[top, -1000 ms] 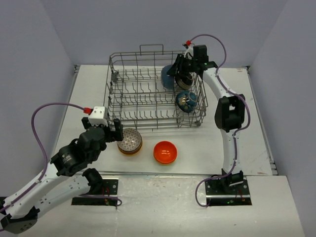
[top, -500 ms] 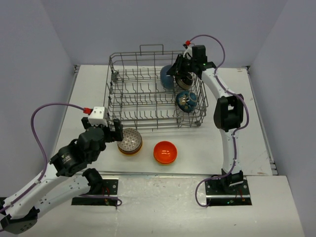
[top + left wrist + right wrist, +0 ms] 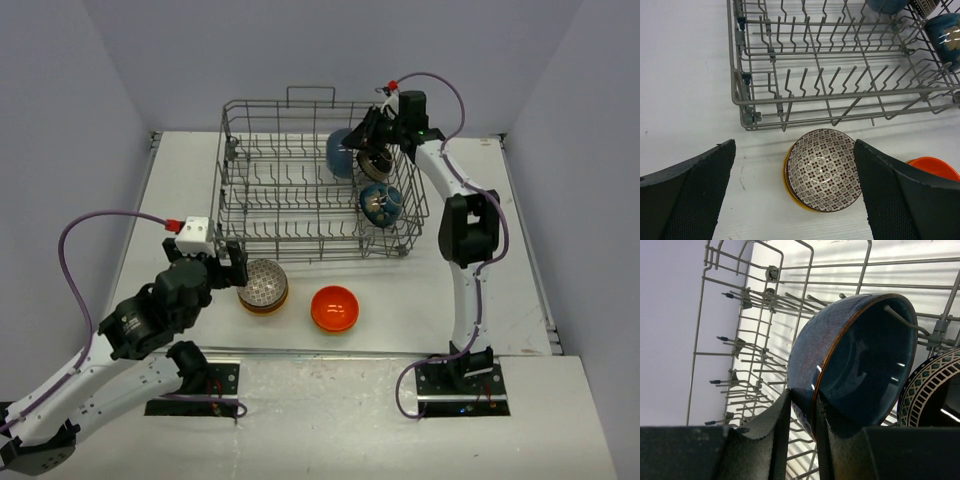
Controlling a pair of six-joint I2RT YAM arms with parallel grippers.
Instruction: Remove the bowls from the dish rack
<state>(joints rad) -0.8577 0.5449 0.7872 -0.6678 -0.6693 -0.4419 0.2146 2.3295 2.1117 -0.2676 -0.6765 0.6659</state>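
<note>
One matte white surface (image 3: pixel 180 190) carries everything. Largest on it is the dish rack (image 3: pixel 840 96), a rectangular basket of thin grey wire with rows of upright tines and a handle loop on its far wall. Three bowls stand on edge among the tines at its right end. A glossy blue bowl (image 3: pixel 860 355) with a thin brown rim is at the far side. A black-and-cream bowl (image 3: pixel 932 385) with a geometric border is just beside it, cut off by the right wrist view's edge. A dark teal patterned bowl (image 3: pixel 380 203) stands nearer the front. On the surface just before the rack, a tile-patterned bowl (image 3: pixel 822 170), brown on white, sits nested in a yellow bowl (image 3: pixel 787 176) that shows only a sliver of rim. An orange bowl (image 3: pixel 335 308) lies beside them, partly hidden behind a finger in the left wrist view. The right arm's fingers (image 3: pixel 772 435), dark and textured, are clamped on the blue bowl's rim, one inside and one outside. The left arm's fingers (image 3: pixel 690 200) are spread wide above the nested pair, touching nothing.
</note>
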